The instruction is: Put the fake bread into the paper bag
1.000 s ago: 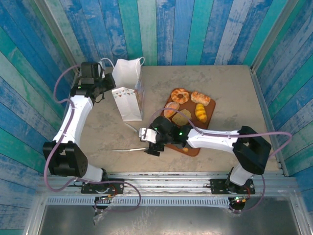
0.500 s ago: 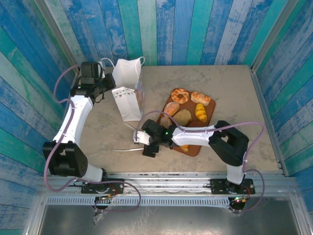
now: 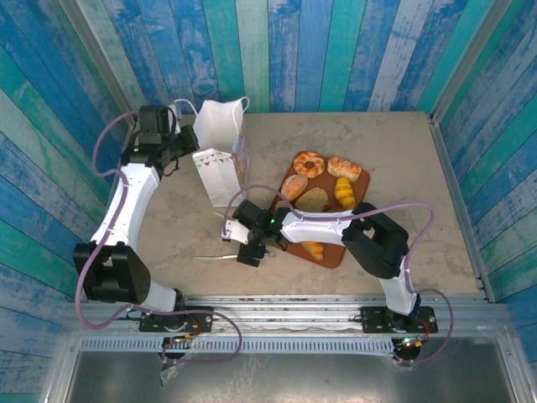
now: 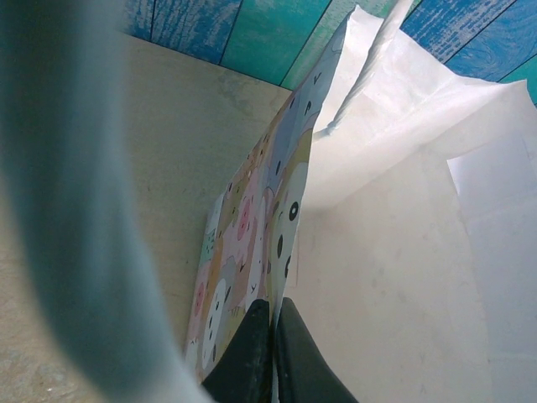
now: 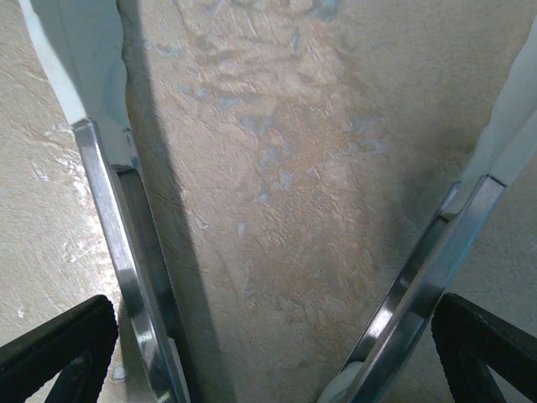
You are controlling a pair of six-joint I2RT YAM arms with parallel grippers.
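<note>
The white paper bag stands open at the back left, and my left gripper is shut on its rim. In the left wrist view the black fingertips pinch the bag's edge between the printed outside and the white inside. Several pieces of fake bread lie on the brown tray: a ring pastry, a roll, a croissant, a toast slice. My right gripper is low over the table left of the tray, open. Its fingers straddle the metal tongs.
The tongs lie on the table in a V, their arms pointing left and up-left towards the bag. Blue plank walls close in the table on three sides. Bare tabletop lies right of the tray.
My right gripper has come down over the tongs and turned, its arm folding in. The tongs, the bag and my left arm have not moved.
</note>
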